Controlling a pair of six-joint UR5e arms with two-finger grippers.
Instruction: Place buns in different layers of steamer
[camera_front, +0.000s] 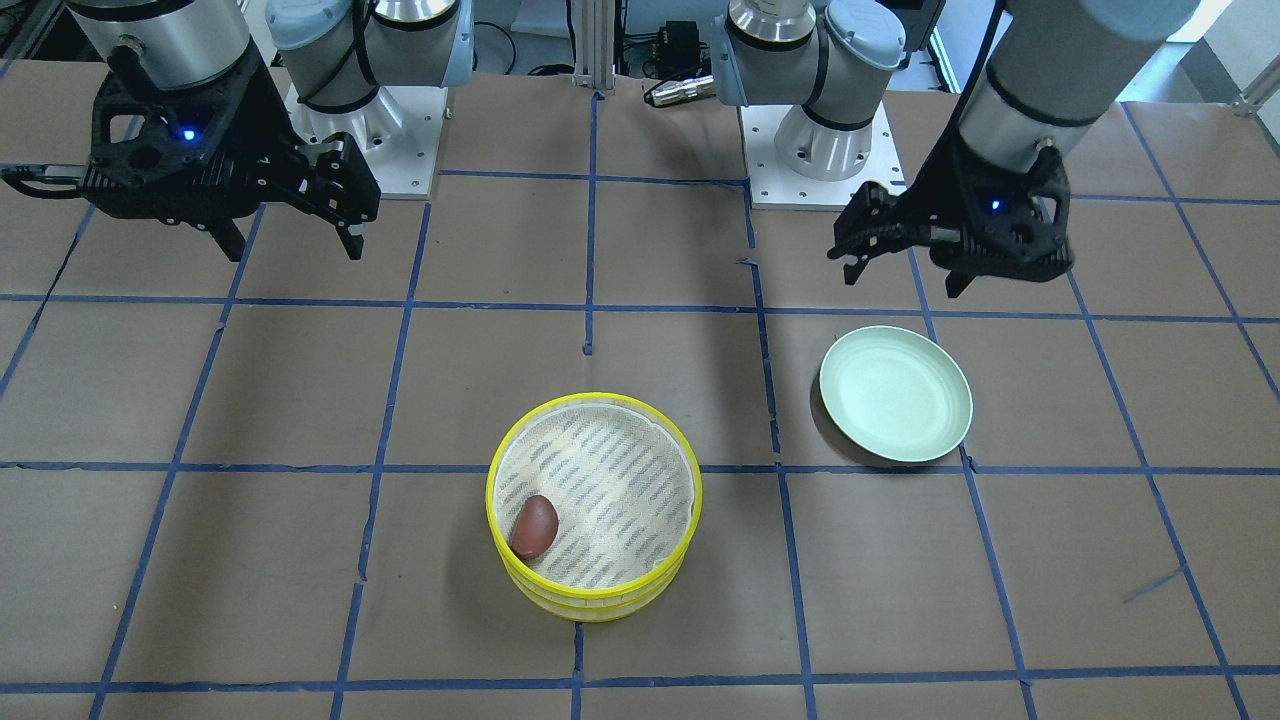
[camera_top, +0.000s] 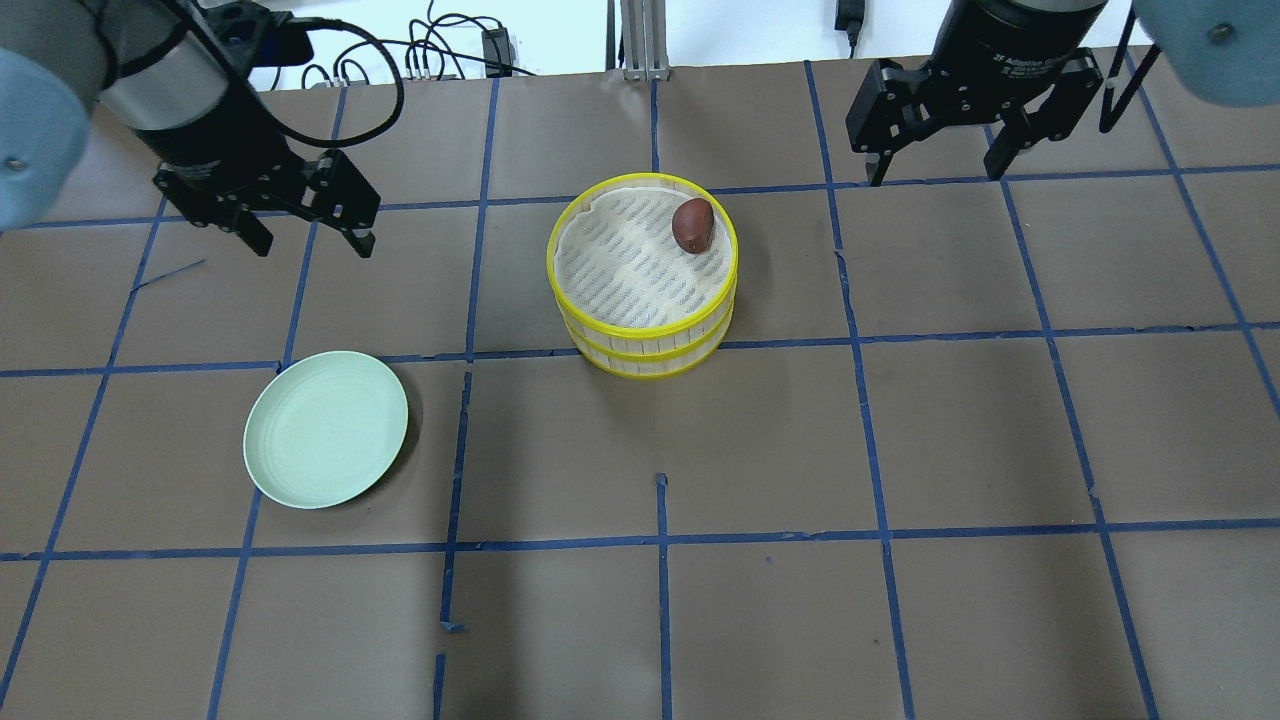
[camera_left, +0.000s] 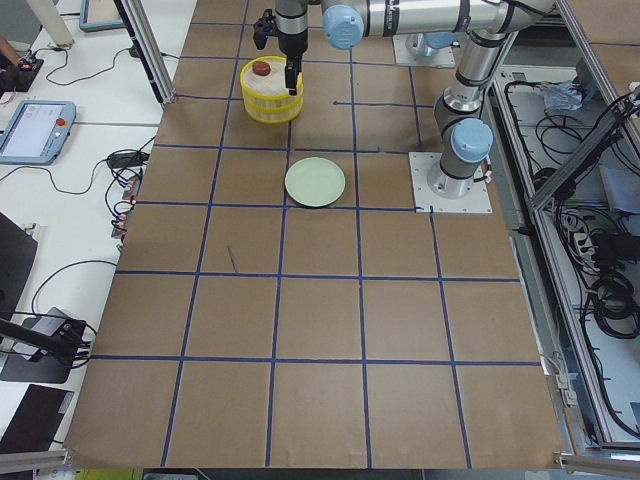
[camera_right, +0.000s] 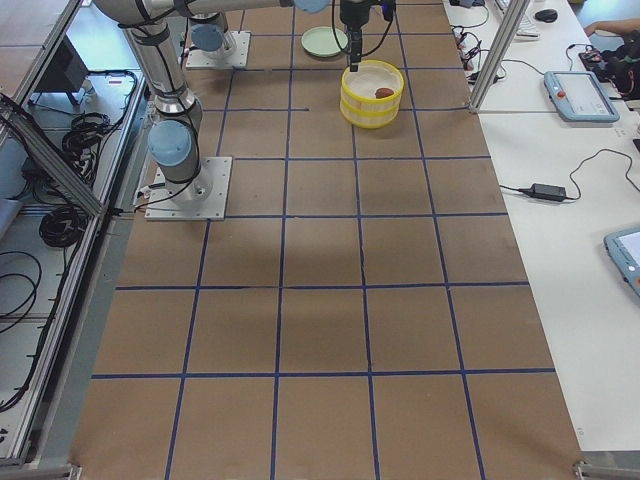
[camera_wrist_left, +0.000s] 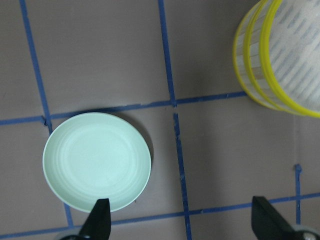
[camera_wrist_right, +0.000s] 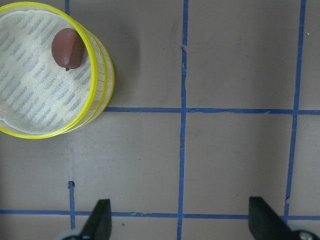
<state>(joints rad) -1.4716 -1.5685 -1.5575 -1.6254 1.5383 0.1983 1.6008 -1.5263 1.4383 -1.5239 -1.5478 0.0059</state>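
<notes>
The right wrist view shows the reddish-brown half-moon bun (camera_wrist_right: 67, 47) on the upper of two stacked yellow-rimmed steamer trays (camera_wrist_right: 104, 82). The left wrist view catches just their edge and a pale green round plate (camera_wrist_left: 95, 160). Overhead, the bun lies at eight o'clock from the spread right gripper (camera_top: 935, 172) and three o'clock from the spread left gripper (camera_top: 310, 240), well apart from both.

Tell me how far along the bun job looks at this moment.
Done: the reddish-brown bun lies in the upper steamer layer, stacked on the lower layer; the green plate is bare. In hand: nothing; left gripper and right gripper hang open. Left: cannot tell; the white bun shows nowhere, perhaps hidden below.
</notes>
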